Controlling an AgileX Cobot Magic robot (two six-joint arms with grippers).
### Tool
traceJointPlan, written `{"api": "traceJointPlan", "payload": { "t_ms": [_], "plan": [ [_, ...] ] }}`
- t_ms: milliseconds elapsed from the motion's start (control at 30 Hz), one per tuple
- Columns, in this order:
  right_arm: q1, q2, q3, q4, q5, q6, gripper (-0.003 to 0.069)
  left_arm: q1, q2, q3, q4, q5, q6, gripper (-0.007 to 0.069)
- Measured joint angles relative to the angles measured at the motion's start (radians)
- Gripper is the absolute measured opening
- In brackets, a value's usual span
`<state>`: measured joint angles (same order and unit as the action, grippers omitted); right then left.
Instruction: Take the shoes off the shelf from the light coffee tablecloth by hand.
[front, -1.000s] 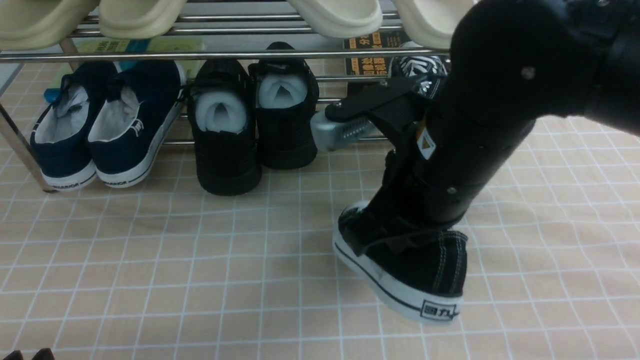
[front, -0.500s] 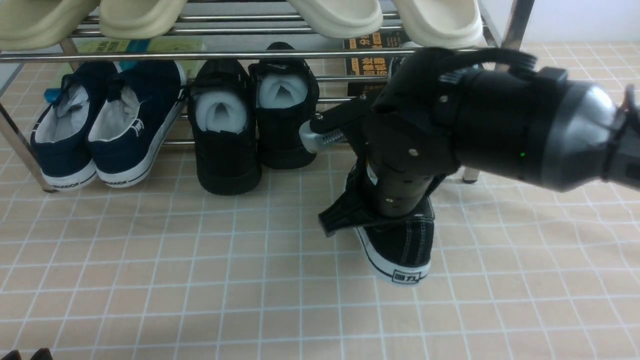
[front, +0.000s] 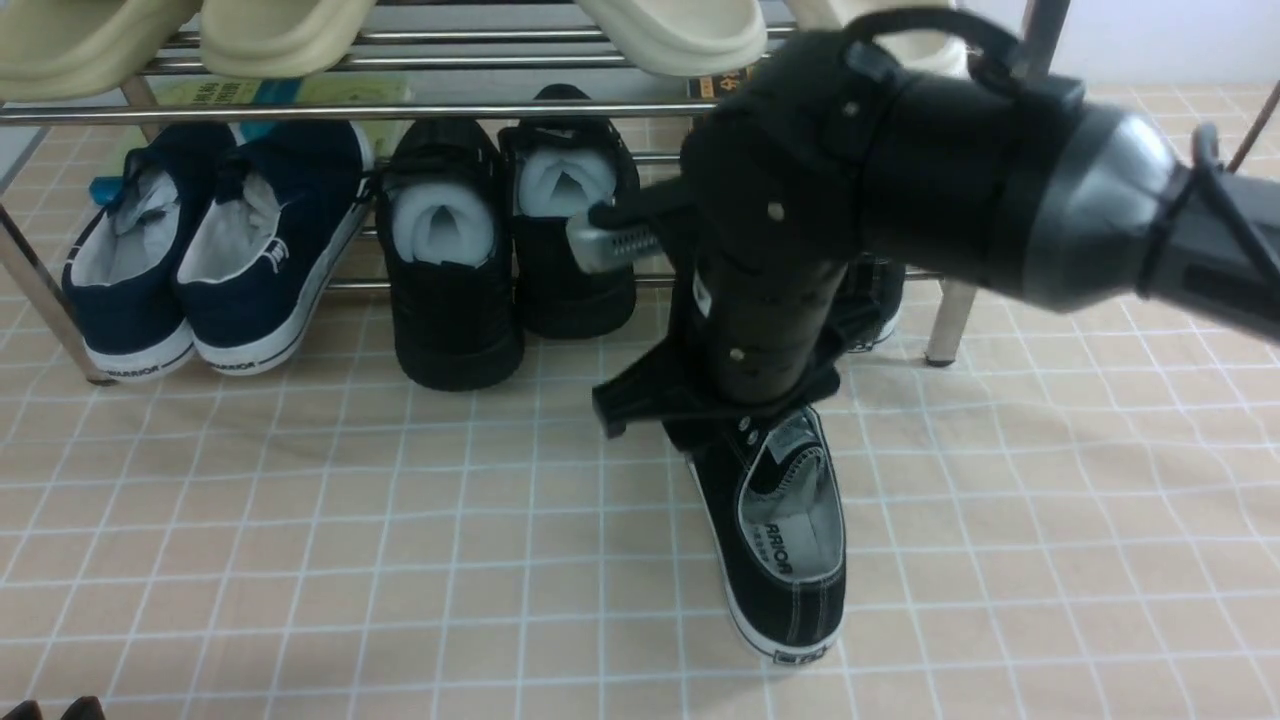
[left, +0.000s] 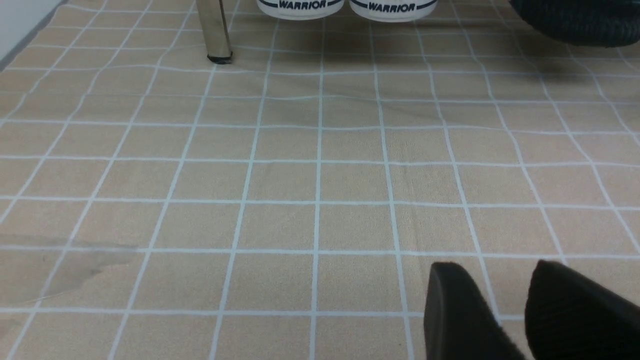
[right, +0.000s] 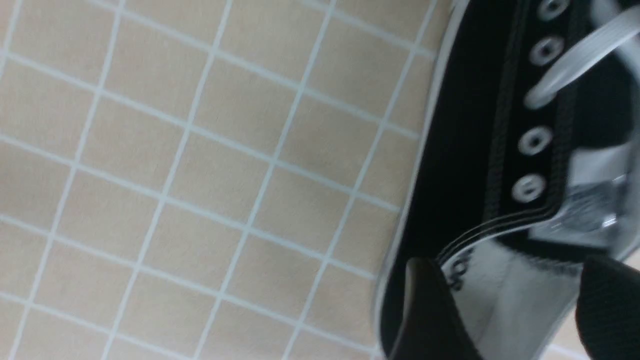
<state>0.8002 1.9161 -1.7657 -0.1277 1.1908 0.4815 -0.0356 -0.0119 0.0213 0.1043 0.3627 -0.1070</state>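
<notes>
One black shoe (front: 785, 530) with a white sole lies flat on the light coffee tablecloth (front: 300, 520), heel toward me, in front of the chrome shelf (front: 450, 110). My right gripper (right: 515, 285) hovers just over its opening, open, one finger (right: 425, 310) on each side and no grip on it. In the right wrist view the shoe (right: 470, 150) shows eyelets and white laces. A dark bit of the other shoe (front: 872, 295) shows behind the right arm on the lower tier. My left gripper (left: 505, 300) rests low over bare cloth, fingers apart, holding nothing.
A navy pair (front: 210, 250) and an all-black pair stuffed with white paper (front: 500, 240) sit on the lower tier. Cream slippers (front: 670, 30) line the upper tier. The shelf's right leg (front: 950, 320) stands close behind the right arm; its left leg (left: 214, 30) is far from my left gripper.
The shoe, held tilted off the cloth a second ago, now lies flat on it. The right jaws have opened and let it go, and the arm has shifted left toward the shelf.
</notes>
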Motion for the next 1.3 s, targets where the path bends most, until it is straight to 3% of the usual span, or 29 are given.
{"api": "traceJointPlan", "payload": {
  "t_ms": [200,300,567,867,967,1100,1300],
  "plan": [
    [-0.103,-0.002,-0.087,-0.170,-0.081,-0.024,0.0418,0.000,0.000,0.000,0.002,0.000,0.000,0.0242],
    [-0.152,0.006,-0.088,-0.196,-0.154,-0.024,0.0418,0.000,0.000,0.000,0.002,0.000,0.000,0.0242],
    [-0.248,0.092,-0.088,-0.187,-0.268,-0.024,0.0418,0.000,0.000,0.000,0.002,0.000,0.000,0.0242],
    [-0.252,0.175,-0.088,-0.168,-0.290,-0.025,0.0407,0.000,0.000,0.000,0.003,0.000,0.000,0.0242],
    [-0.252,0.190,-0.089,-0.171,-0.286,-0.031,0.0297,0.000,0.000,0.000,0.003,0.000,0.000,0.0242],
    [-0.252,0.187,-0.105,-0.145,-0.225,-0.079,0.0033,0.000,0.000,0.000,0.004,0.000,0.000,0.0242],
    [-0.251,0.085,-0.147,0.004,0.046,-0.215,0.0008,0.000,0.000,0.000,0.005,0.000,0.000,0.0242]
  ]
}}
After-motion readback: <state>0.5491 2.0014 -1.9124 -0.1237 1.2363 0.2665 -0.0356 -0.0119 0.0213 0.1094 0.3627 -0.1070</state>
